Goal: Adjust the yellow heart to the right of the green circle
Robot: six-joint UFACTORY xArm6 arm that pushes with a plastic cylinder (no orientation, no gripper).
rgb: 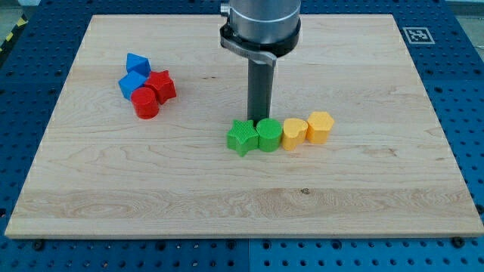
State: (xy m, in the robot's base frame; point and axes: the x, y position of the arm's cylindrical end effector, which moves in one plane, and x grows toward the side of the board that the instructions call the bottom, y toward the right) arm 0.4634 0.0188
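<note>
Presently, the camera view shows a pale wooden board (242, 204) carrying a row of four blocks. Taking the green circular block (269, 134) as landmark: a green star-shaped block (241, 137) touches its side toward the view's left; a yellow heart-shaped block (294, 133) sits just beside it toward the view's right, with a second yellow block (321, 126), hexagonal, beyond that. My tip (261, 121) stands directly behind the green circle, toward the view's top, apparently touching or nearly so. No gripper is fitted, so no jaw state applies. Judged risk: any push toward the view's bottom would shift the landmark itself, carrying the star along. A cluster of two blue and two red blocks (146, 85) lies well apart, toward the view's left.
</note>
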